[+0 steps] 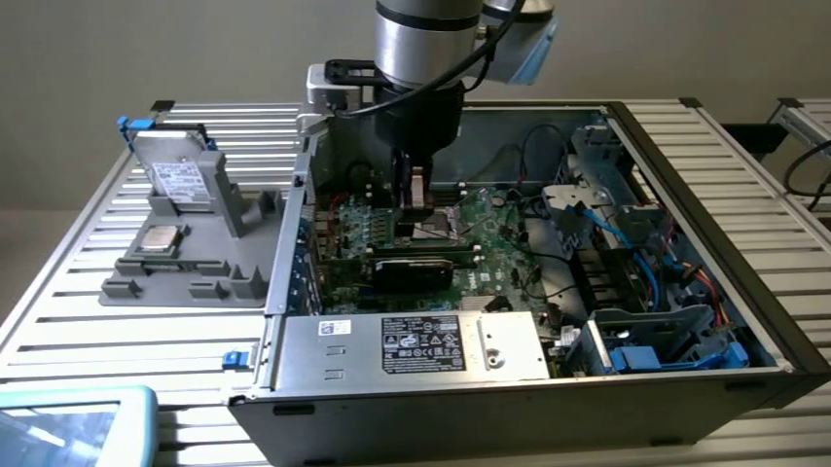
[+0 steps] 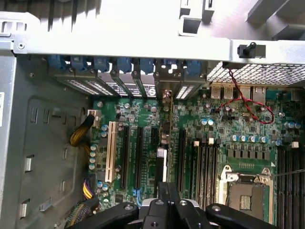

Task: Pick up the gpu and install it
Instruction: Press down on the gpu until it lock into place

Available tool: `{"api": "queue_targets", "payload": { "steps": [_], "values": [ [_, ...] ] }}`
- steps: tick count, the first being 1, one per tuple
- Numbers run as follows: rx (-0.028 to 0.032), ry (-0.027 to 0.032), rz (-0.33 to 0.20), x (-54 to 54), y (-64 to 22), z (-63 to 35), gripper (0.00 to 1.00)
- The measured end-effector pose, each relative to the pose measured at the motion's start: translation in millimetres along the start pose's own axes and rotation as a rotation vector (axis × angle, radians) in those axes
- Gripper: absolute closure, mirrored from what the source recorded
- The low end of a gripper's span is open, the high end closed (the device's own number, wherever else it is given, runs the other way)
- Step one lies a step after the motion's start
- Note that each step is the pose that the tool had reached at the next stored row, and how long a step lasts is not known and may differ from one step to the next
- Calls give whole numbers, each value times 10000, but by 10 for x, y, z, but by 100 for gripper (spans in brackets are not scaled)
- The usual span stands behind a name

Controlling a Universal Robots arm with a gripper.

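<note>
Nearest in the exterior view is the dark front wall of the open computer case (image 1: 520, 413), which sits on a table (image 1: 117, 331) made of silver slats. Just behind that wall lies a silver box with a black label (image 1: 422, 345). A bit farther in, the gpu (image 1: 415, 268) stands on its edge in a slot of the green board (image 1: 507, 243), its black side facing us. The pincer (image 1: 419, 226) hangs right above the gpu's top edge, with its two fingers pressed together. They do not nip the card, but I cannot tell if they touch it. In the wrist view the gpu (image 2: 167, 136) is a thin line running from the pincer (image 2: 167, 188) out to the metal slots at the case wall. Farther off, to the exterior view's left, a gray stand (image 1: 195, 282) holds a silver drive (image 1: 175, 180).
</note>
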State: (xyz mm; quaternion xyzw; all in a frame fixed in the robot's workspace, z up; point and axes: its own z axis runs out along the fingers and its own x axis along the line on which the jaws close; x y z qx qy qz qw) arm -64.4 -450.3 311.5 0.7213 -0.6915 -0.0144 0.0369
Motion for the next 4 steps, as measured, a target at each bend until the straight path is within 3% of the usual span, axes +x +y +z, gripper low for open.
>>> {"api": "queue_targets", "payload": {
  "steps": [4],
  "values": [
    [0,0,0,0,0,0,89]
  ]
}}
